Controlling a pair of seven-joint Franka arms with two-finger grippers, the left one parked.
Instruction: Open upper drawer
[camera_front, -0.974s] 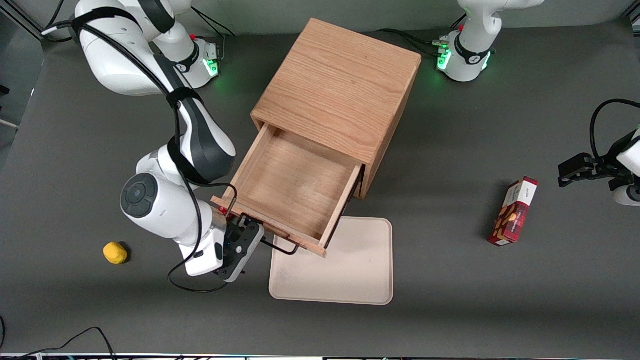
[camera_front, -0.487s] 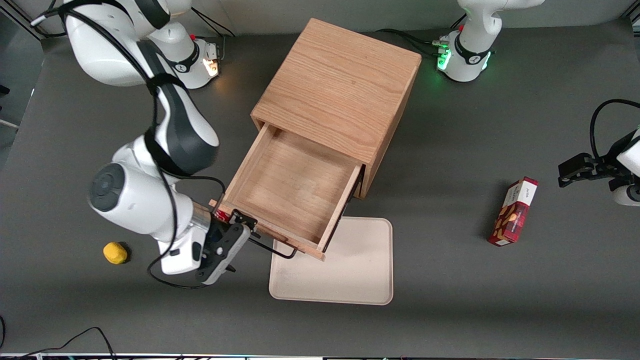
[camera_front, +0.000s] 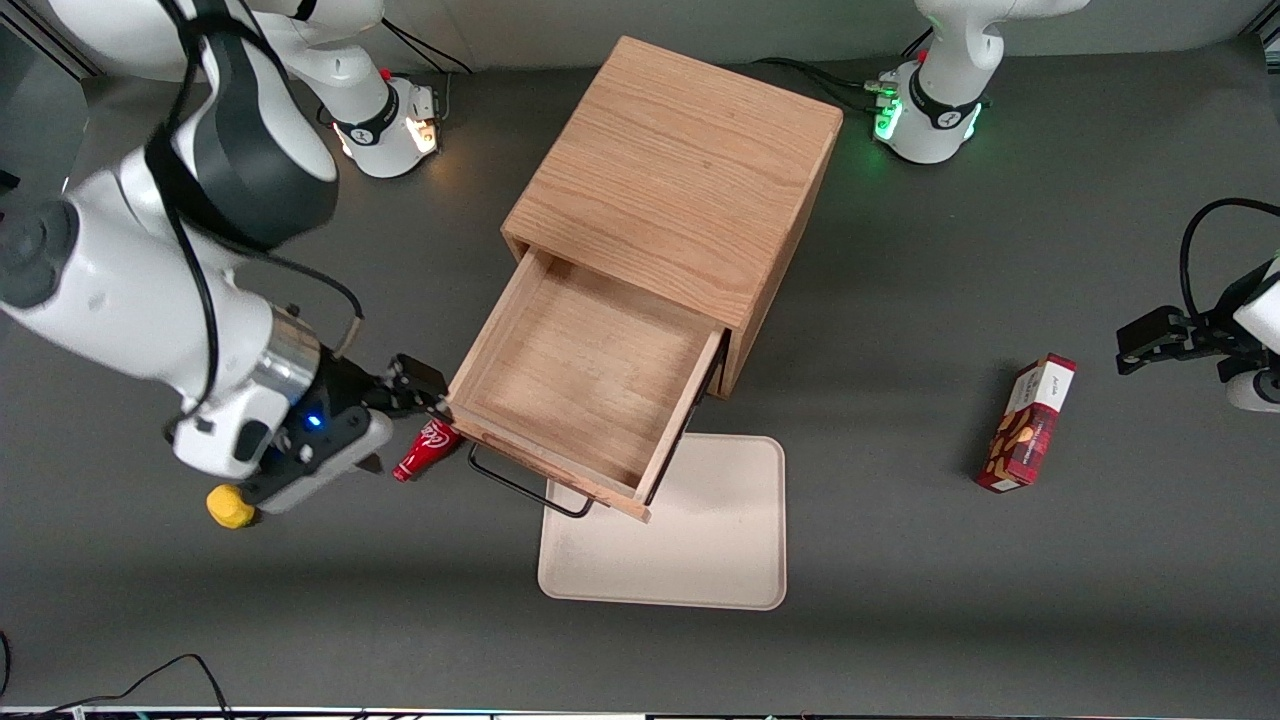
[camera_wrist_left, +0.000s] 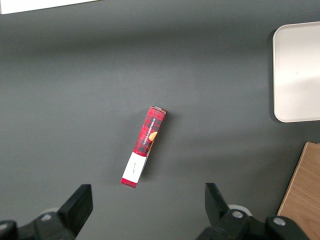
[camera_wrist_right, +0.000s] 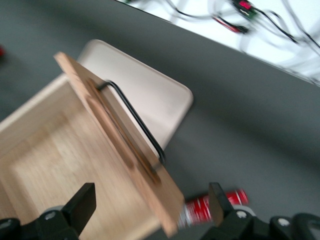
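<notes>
This is a robotics lab bench, not a home. A dark grey mat (camera_front: 900, 620) covers the table, and white arm bases (camera_front: 925, 115) with green or orange status lights are bolted along its edge, trailing black cables (camera_front: 800, 70). A lone wooden drawer cabinet (camera_front: 680, 170), a beige tray (camera_front: 700, 560) and a snack box (camera_front: 1030, 425) are laid out like test props.

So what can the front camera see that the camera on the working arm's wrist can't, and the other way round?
Only the front view shows the whole cabinet, the yellow object, the red snack box and the gripper from outside, open beside the drawer's corner. Only the wrist view shows the white surface strewn with cables. Both show the upper drawer pulled out and empty, its black handle, the beige tray and the red bottle.
</notes>
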